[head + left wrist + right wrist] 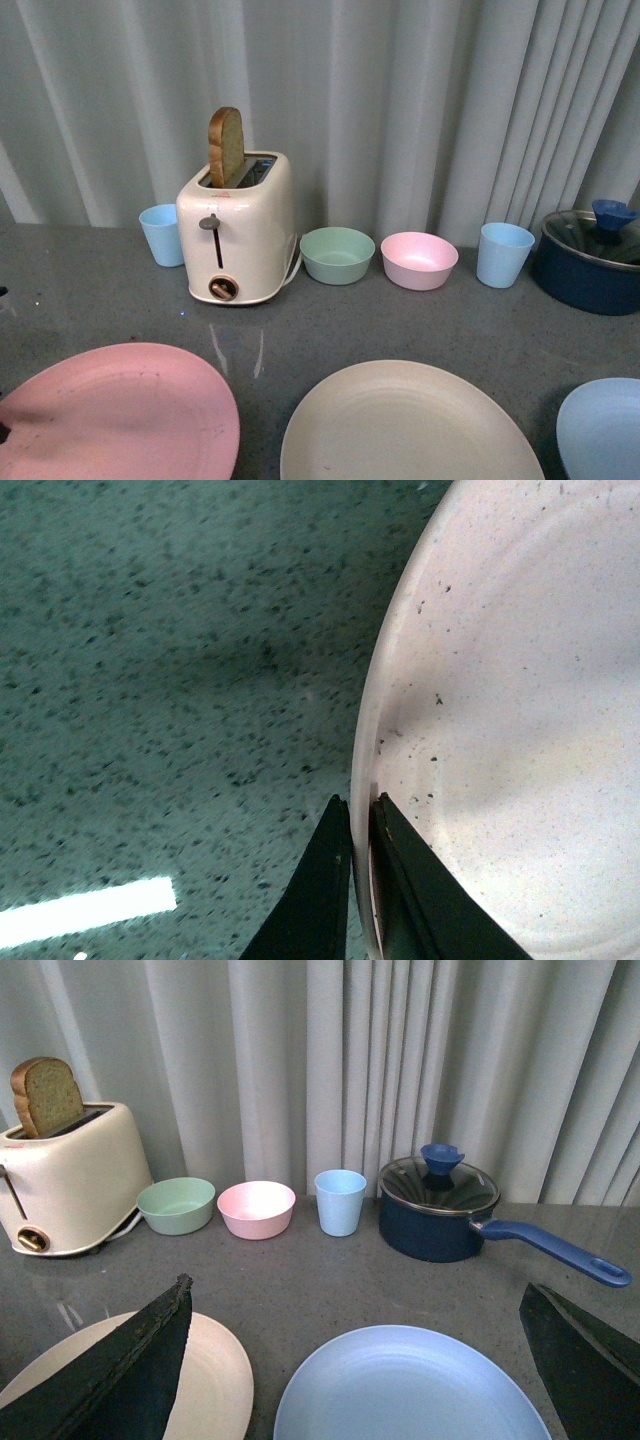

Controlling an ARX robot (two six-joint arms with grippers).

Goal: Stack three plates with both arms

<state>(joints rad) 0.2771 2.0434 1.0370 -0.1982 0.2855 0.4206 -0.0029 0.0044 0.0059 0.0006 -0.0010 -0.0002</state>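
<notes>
the pink plate (120, 415), cream plate (410, 425) and blue plate (600, 430) lie apart along the table's (90, 300) near edge. they look stiff, light and matte, best pinched at the thin rim. the left fingers (325, 880) clamp the pink rim; the right fingers (120, 1370) gape above the blue one.

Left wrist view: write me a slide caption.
Left gripper clamped on the rim of the pink plate, above the speckled grey countertop.

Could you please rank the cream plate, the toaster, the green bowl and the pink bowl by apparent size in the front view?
1. cream plate, though it is nearest the camera and cut off by the frame
2. toaster
3. green bowl and pink bowl: too alike to rank
</notes>
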